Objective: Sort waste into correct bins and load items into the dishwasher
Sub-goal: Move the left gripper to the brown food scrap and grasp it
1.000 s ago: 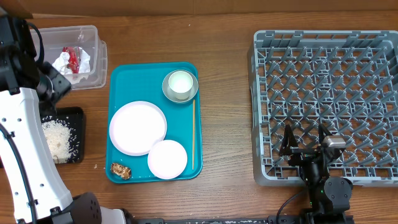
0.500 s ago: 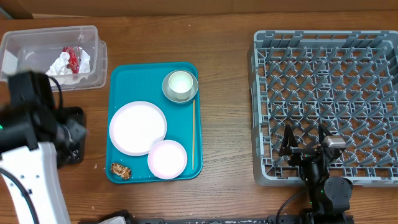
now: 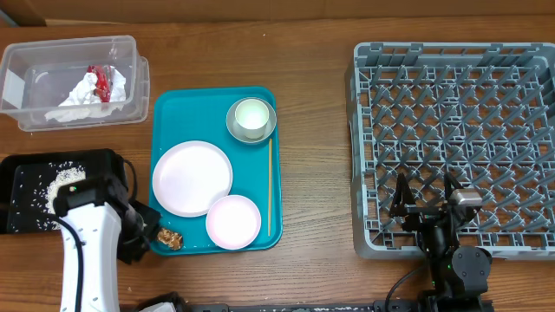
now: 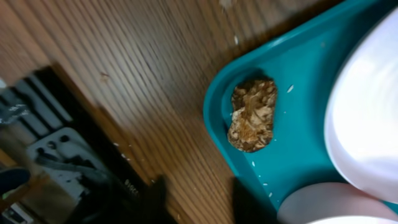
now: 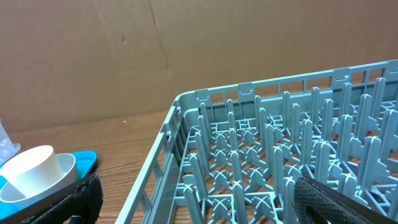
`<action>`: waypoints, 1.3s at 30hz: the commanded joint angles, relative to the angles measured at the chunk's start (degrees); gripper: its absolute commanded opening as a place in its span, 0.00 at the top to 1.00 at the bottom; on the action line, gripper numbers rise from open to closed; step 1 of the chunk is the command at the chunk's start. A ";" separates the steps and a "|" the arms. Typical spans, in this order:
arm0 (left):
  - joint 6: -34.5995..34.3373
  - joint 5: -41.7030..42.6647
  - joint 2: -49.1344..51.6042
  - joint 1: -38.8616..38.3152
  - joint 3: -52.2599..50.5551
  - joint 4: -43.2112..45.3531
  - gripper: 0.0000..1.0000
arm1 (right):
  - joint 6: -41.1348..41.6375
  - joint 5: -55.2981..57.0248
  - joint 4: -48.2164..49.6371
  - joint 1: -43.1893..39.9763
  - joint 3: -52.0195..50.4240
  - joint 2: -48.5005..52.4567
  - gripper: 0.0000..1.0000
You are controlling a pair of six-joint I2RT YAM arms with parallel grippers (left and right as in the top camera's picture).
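A brown food lump (image 3: 168, 237) (image 4: 252, 115) lies in the front left corner of the teal serving tray (image 3: 212, 104). My left gripper (image 3: 146, 236) (image 4: 202, 205) hovers just left of it, over the wood beside the tray's edge, open and holding nothing. The plate (image 3: 192, 178), small bowl (image 3: 233, 221) and white cup (image 3: 251, 115) inside the grey-rimmed bowl (image 3: 236, 130) sit on the teal tray. The clear tub (image 3: 35, 78) holds the napkin (image 3: 82, 91) and red wrapper (image 3: 102, 78). Rice (image 3: 62, 180) lies in the black tray (image 3: 26, 165). My right gripper (image 3: 425, 195) (image 5: 205, 205) is wide open over the dish rack (image 3: 455, 104) (image 5: 280, 155).
A thin wooden stick (image 3: 270, 186) lies along the teal tray's right side. A few rice grains dot the tray near the lump. Cardboard backs the table in the right wrist view. Bare wood separates the teal tray from the rack.
My left arm swung from the back left, near the tub, down to the tray's front left corner, uncovering the black tray. Right arm unchanged.
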 commanded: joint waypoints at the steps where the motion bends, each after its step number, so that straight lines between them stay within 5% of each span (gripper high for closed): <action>1: 0.74 3.41 -0.11 -0.13 -4.07 3.89 0.34 | -0.37 0.74 0.44 -0.26 -0.59 -0.52 0.00; 10: 0.20 4.31 0.00 -0.50 -12.48 14.62 0.25 | -0.37 0.74 0.44 -0.26 -0.59 -0.52 0.00; 20: 0.17 4.74 0.26 -0.48 -17.55 26.60 0.34 | -0.37 0.74 0.44 -0.26 -0.59 -0.52 0.00; 39: 0.20 7.28 2.38 -0.48 -16.79 25.62 0.46 | -0.37 0.74 0.44 -0.26 -0.59 -0.52 0.00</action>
